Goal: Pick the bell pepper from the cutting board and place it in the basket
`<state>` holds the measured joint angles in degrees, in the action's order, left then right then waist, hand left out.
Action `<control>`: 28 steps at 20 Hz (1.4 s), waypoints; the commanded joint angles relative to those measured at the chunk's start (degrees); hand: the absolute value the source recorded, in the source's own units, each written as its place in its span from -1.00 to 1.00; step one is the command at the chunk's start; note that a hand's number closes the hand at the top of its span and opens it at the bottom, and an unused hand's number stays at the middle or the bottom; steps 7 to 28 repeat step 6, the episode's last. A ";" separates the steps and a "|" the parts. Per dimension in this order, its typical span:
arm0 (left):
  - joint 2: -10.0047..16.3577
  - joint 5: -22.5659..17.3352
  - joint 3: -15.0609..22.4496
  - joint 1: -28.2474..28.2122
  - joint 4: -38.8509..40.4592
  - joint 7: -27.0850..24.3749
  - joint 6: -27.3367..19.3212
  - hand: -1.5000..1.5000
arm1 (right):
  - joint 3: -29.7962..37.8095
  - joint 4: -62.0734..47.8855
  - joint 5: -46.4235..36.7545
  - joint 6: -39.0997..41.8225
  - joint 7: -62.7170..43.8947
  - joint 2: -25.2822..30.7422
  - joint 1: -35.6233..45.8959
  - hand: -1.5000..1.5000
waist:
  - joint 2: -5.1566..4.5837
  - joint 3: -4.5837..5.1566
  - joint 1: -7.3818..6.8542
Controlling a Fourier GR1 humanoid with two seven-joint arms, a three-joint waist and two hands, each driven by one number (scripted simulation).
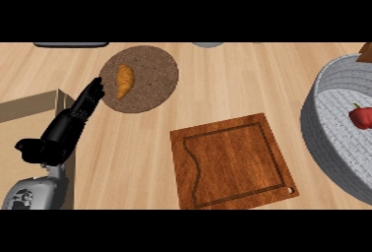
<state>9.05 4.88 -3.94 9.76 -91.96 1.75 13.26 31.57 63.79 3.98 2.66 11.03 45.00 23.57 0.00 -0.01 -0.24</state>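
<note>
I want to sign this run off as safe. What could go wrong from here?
1. The left hand is open with its fingertips right beside the brown plate; a sideways move could nudge it and the croissant.
2. The right hand is out of view; if it is near the basket holding the bell pepper, it could catch the wall.

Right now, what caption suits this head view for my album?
Bell pepper in the grey basket, off the cutting board; left hand open at left.
</note>
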 commanded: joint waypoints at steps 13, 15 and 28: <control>1.18 -1.66 -1.24 -0.24 -2.02 2.36 1.41 0.00 | 8.90 -11.39 11.07 9.48 -8.53 7.20 1.39 -1.00 | -0.04 -0.05 0.03; 1.18 -1.66 -1.24 -0.24 -2.02 2.36 1.41 0.00 | 8.90 -11.39 11.07 9.48 -8.53 7.20 1.39 -1.00 | -0.04 -0.05 0.03; 1.18 -1.66 -1.24 -0.24 -2.02 2.36 1.41 0.00 | 8.90 -11.39 11.07 9.48 -8.53 7.20 1.39 -1.00 | -0.04 -0.05 0.03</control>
